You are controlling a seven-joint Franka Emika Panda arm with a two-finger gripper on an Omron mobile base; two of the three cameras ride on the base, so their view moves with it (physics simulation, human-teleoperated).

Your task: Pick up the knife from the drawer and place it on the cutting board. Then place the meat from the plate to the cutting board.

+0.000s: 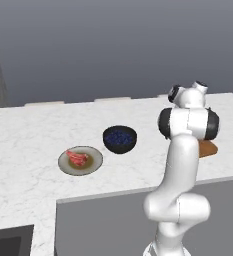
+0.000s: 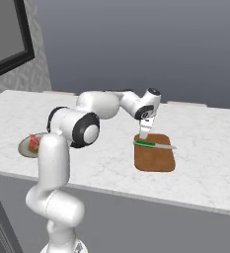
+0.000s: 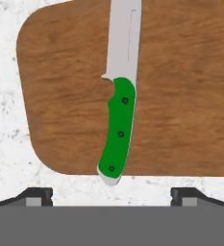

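The knife (image 3: 119, 126), with its green handle and pale blade, lies flat on the reddish-brown cutting board (image 3: 180, 96), its handle end just over the board's edge. My gripper (image 3: 111, 196) hangs open just above the handle, its fingertips (image 3: 36, 194) wide apart and holding nothing. From the right base view, the gripper (image 2: 144, 132) points down over the knife (image 2: 148, 144) on the cutting board (image 2: 156, 159). The meat (image 1: 77, 156) sits on the beige plate (image 1: 90, 165) to the left; the plate (image 2: 23, 148) is partly behind my arm. The drawer is out of view.
A dark blue bowl (image 1: 120, 138) stands between the plate and the board. The marble counter (image 1: 28, 135) has a front edge near the robot, and a sink corner (image 1: 8, 242) shows at the lower left. My arm covers most of the board (image 1: 209, 148) from the left.
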